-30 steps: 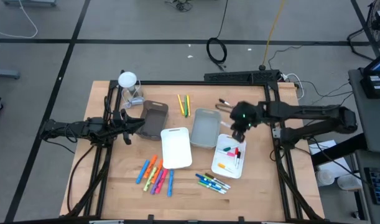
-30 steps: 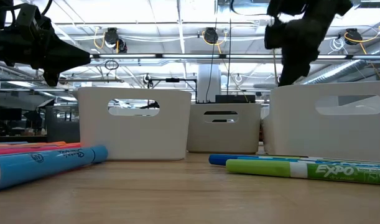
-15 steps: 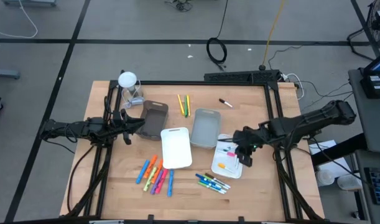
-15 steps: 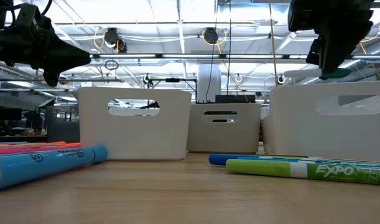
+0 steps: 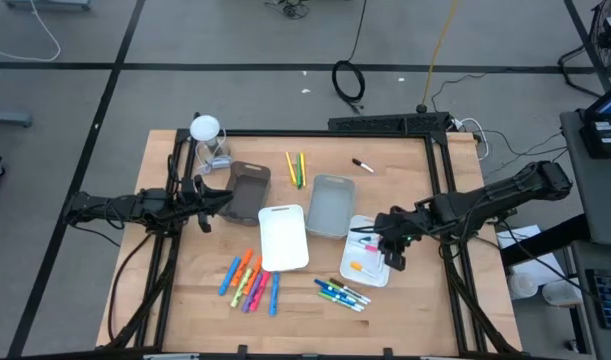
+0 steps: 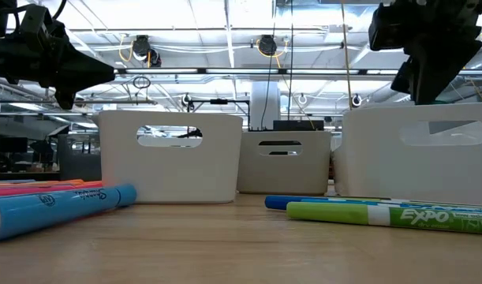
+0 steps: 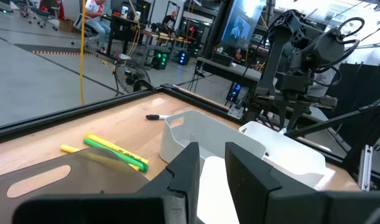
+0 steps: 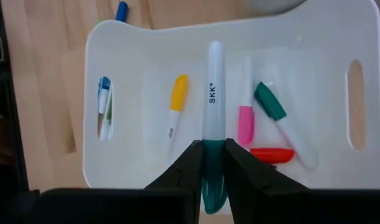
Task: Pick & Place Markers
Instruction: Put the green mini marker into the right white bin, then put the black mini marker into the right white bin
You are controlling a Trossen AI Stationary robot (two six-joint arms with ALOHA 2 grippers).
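Above the white tray [image 8: 146, 56], my right pincer [image 8: 213, 163] grips a green-capped marker [image 8: 212, 99] over the markers lying inside.

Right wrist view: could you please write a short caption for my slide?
Right gripper holds a green-capped marker above a white tray that contains several markers.

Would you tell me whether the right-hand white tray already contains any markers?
Yes: the white tray under the right gripper already holds several markers.
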